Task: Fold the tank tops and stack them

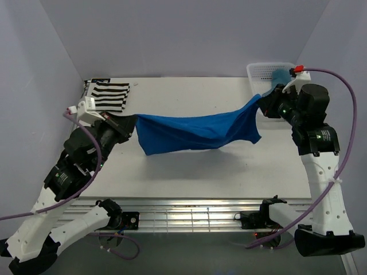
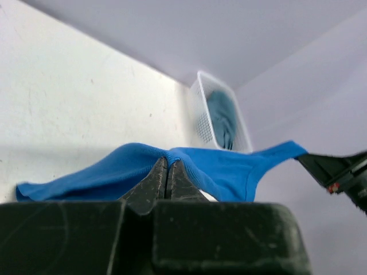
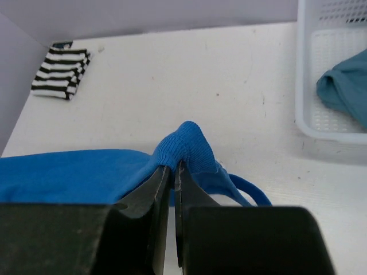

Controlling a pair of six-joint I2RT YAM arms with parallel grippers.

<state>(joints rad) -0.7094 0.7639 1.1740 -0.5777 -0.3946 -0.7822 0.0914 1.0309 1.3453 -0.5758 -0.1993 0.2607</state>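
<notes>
A royal blue tank top hangs stretched above the table between both arms. My left gripper is shut on its left edge, with the cloth bunched at the tips. My right gripper is shut on the ribbed right edge. A folded black-and-white striped tank top lies at the back left of the table, also seen in the right wrist view. A teal-blue tank top lies in the basket.
A white mesh basket stands at the back right corner, close behind my right gripper. Grey walls close in the table at the left, back and right. A metal rail runs along the near edge.
</notes>
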